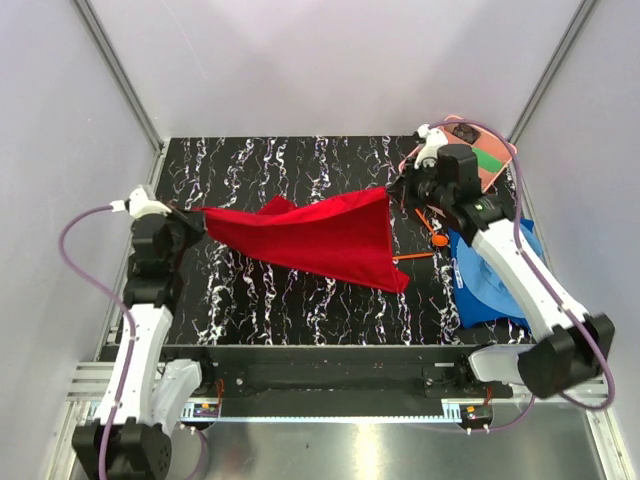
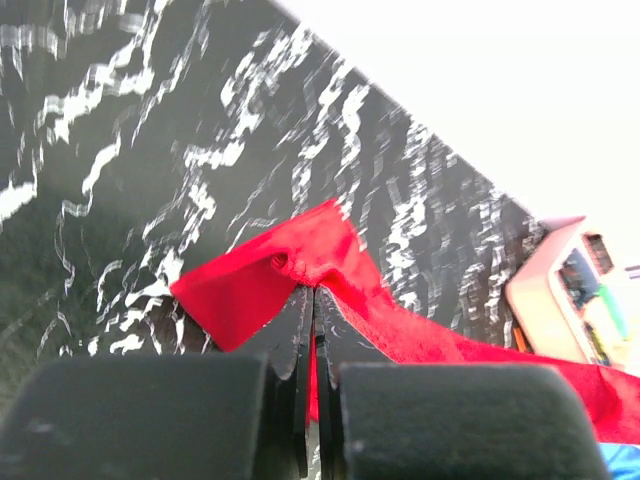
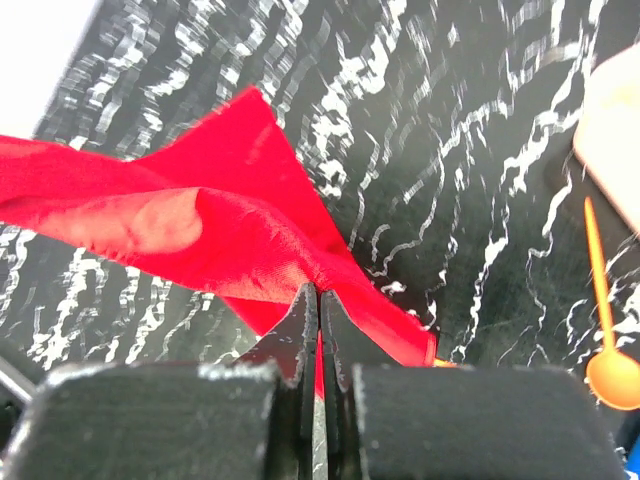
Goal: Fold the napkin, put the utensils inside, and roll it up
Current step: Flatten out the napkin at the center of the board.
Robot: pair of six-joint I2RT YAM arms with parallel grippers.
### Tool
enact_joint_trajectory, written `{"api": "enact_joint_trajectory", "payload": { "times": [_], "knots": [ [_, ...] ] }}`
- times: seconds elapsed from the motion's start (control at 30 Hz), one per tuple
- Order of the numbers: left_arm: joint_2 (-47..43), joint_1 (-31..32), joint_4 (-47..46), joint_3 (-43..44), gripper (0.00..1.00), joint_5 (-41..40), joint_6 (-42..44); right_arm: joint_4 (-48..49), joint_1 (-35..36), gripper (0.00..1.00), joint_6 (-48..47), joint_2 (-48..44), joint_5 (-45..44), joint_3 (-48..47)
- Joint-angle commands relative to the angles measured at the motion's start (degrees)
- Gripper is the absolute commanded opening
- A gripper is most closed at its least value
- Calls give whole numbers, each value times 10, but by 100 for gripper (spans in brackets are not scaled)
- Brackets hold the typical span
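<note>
— What are your left fingers doing?

— My left fingers [image 2: 298, 335] are pressed together on one end of the napkin [image 2: 300, 255]. A bunched bit of red cloth pokes out just past the tips.

— And the right?

— My right fingers [image 3: 302, 330] are closed the same way, pinching the opposite end. The cloth fans out red from the tips.

— So where is the napkin?

— It is strung between my two pairs of fingers over the middle of the counter [image 1: 300, 300]. The left end is near the counter's left edge and the right end is toward the far right corner. It is raised at both ends and hangs toward me in a broad sheet, with a pointed corner lowest on the right. I cannot tell whether that corner touches the counter.

— The utensils?

— They are out on the counter, not in the cloth. The spoon [image 3: 600, 300] lies just right of my right fingers, with its bowl nearer me and its handle pointing away. A second orange utensil [image 1: 414, 257] lies flat by the napkin's right edge, near the low corner.

— And farther out?

— A blue cloth [image 1: 490, 290] lies under my right arm at the counter's right edge. A pink tray [image 2: 545, 290] sits in the far right corner, beyond my right wrist, with a green patch showing in it.
</note>
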State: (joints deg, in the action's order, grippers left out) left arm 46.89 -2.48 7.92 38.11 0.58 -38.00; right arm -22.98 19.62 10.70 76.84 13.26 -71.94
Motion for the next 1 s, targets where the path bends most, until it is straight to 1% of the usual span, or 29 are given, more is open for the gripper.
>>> {"api": "enact_joint_trajectory", "payload": {
  "times": [0.0, 0.03, 0.13, 0.17, 0.3, 0.33, 0.4, 0.5, 0.57, 0.6, 0.63, 0.7, 0.8, 0.97],
  "knots": [
    [-69, 1, 64, 82, 0, 7, 53, 10, 13, 0, -34, -98, 16, 5],
    [-79, 1, 82, 96, 0, 9, 58, 9, 15, 0, -35, -132, 12, 3],
    [-105, 0, 124, 160, 0, 4, 76, 2, 17, 0, -31, -186, 5, -14],
    [-110, 1, 133, 198, 0, 2, 83, 0, 16, 0, -28, -197, 5, -21],
    [-104, 1, 153, 274, 0, 20, 91, -2, 17, 0, -25, -211, 3, -66],
    [-100, 1, 153, 295, 0, 22, 91, -2, 17, 0, -28, -199, -15, -74],
    [-83, 1, 148, 308, 0, 14, 99, 0, 17, 0, -36, -180, -38, -97],
    [-46, 2, 125, 322, 0, -4, 119, 9, 16, 0, -51, -107, -72, -136],
    [-9, 2, 112, 331, 0, -4, 130, 14, 16, 0, -63, -72, -76, -159],
    [6, 2, 109, 339, 0, -5, 131, 15, 16, 0, -66, -40, -76, -188],
    [33, 1, 110, 359, 0, -1, 132, 15, 16, 0, -74, -24, -75, -201],
    [55, 1, 107, 378, 0, 2, 133, 16, 16, 0, -78, 14, -76, -238],
    [82, 1, 107, 418, 0, -4, 140, 16, 16, 0, -87, 49, -75, -283],
    [91, 0, 118, 479, 0, -15, 155, 14, 16, 0, -96, 61, -63, -320]
  ]
}}
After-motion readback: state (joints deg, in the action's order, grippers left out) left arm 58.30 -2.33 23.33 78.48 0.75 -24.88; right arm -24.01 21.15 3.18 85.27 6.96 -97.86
